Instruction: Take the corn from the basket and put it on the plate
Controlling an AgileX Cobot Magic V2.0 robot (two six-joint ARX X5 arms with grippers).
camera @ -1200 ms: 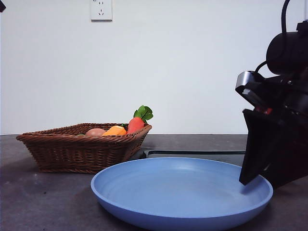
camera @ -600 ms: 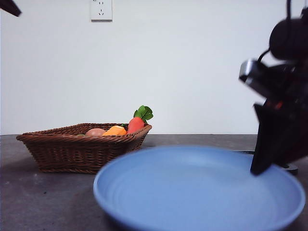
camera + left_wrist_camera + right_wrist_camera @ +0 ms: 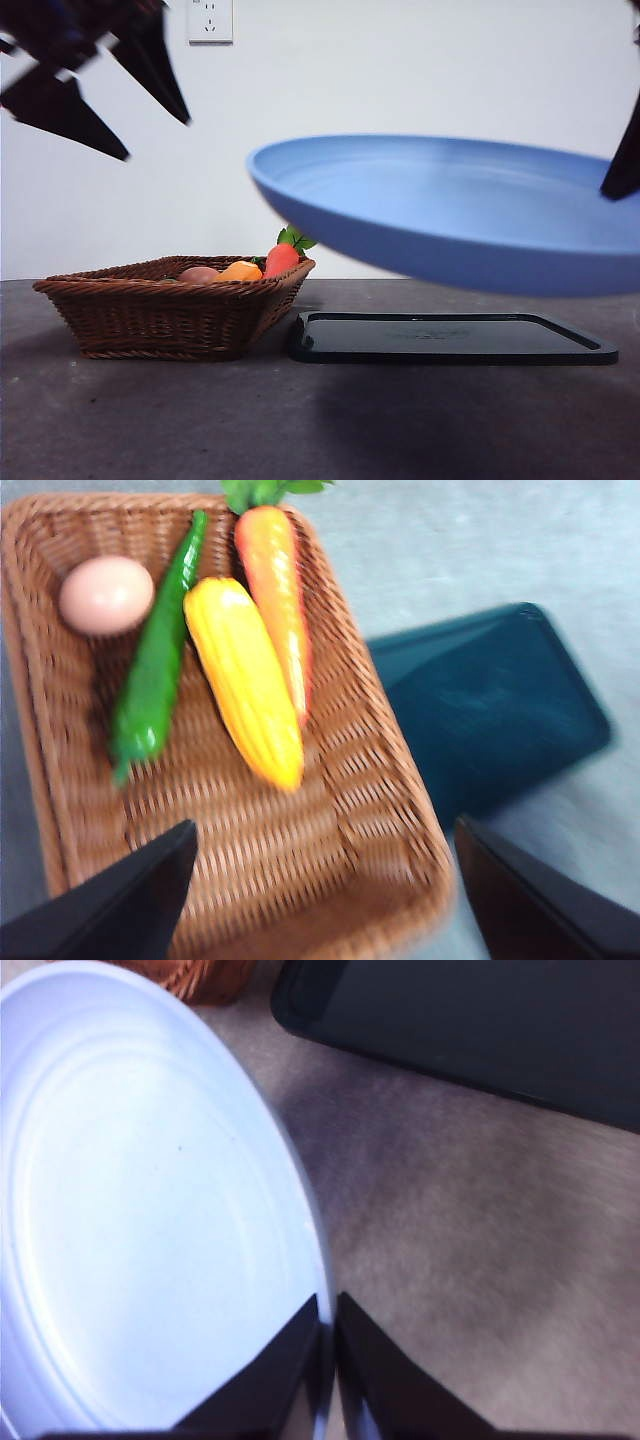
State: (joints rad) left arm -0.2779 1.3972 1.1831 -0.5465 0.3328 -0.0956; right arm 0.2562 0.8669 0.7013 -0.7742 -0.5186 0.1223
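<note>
Corn (image 3: 245, 680) in basket (image 3: 330, 850), seemingly untouched.

I'm reading a light-blue plate (image 3: 450, 215) with faint concentric rings, nearly white in my right wrist view. The basket (image 3: 380, 810) is brown wicker, tightly woven. In it: the corn (image 3: 243, 680) — orange-yellow with lengthwise ridges — a red-orange carrot (image 3: 273, 590) with green leaves, a green pod (image 3: 150, 675), possibly a pepper, though it's blurred, and a pinkish-tan egg (image 3: 105, 593). The flat tray (image 3: 450, 337) is glossy black, the tabletop (image 3: 150, 420) dark mottled grey, the wall (image 3: 400, 70) white.
</note>
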